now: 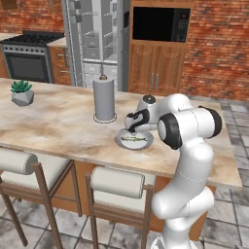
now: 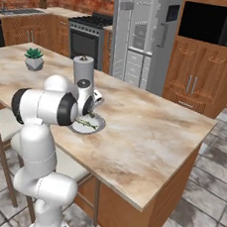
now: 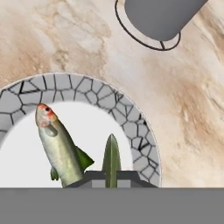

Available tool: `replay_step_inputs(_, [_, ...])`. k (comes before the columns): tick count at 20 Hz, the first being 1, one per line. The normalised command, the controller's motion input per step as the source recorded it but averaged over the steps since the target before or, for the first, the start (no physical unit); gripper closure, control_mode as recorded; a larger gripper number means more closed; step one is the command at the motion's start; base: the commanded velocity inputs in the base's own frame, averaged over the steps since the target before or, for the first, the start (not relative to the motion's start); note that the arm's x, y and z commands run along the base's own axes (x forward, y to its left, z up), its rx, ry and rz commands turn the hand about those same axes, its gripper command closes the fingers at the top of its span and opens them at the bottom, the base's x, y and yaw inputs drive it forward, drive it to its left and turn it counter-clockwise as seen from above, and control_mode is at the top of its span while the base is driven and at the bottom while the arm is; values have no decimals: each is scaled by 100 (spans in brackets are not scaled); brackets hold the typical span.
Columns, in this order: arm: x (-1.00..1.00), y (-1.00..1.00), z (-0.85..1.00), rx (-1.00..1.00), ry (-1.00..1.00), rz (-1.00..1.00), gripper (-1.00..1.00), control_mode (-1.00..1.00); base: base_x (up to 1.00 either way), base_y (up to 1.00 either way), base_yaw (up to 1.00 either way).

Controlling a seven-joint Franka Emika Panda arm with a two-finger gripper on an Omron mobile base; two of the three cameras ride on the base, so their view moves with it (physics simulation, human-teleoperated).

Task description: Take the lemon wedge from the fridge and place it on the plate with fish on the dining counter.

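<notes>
Now gripper (image 3: 111,175) shut on lemon wedge (image 3: 111,159), above plate with fish (image 3: 87,92)

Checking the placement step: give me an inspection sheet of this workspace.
Surface: dining counter, marbled beige.
Job's things: plate with fish near the counter's front edge; a green wedge, apparently the lemon wedge, between the fingertips over the plate; fridge behind, doors closed.
Clutter: paper towel roll; potted succulent.
Grippers: gripper shut on the wedge.
Cables: nothing seen.
Surroundings: stove, microwave, stools.
</notes>
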Motion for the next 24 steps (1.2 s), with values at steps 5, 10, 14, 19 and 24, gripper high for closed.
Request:
replay_step_inputs(5, [5,0,-14,0,0,0,100,-100,0,0,0])
replay_step_inputs(10, [0,1,-22,0,0,0,100,-100,0,0,0])
replay_step_inputs(14, [0,0,-6,0,0,0,-100,-100,0,0,0])
replay_step_inputs(19, [0,0,0,0,0,0,-100,-100,0,0,0])
replay_step_inputs(24, [-64,6,73,7,0,-1,-100,-100,0,0,0])
